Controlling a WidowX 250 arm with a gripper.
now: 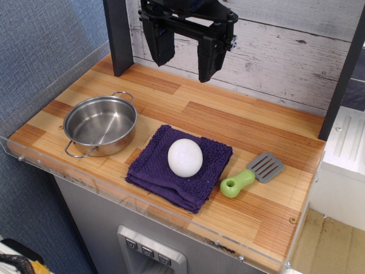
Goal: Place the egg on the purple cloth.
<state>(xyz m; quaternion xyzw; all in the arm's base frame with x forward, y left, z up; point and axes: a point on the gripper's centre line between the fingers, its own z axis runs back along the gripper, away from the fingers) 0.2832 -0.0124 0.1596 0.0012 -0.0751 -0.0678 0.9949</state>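
The white egg point(185, 157) rests on the middle of the dark purple folded cloth point(154, 168), which lies on the wooden counter near its front edge. My gripper point(183, 69) hangs high above the back of the counter, well above and behind the egg. Its two black fingers point(208, 57) are spread wide apart and hold nothing.
An empty steel pot point(101, 124) stands left of the cloth. A spatula with a green handle point(251, 174) lies right of the cloth. A dark post point(118, 35) stands at the back left. A clear plastic rim point(85, 180) runs along the counter's front and left edges.
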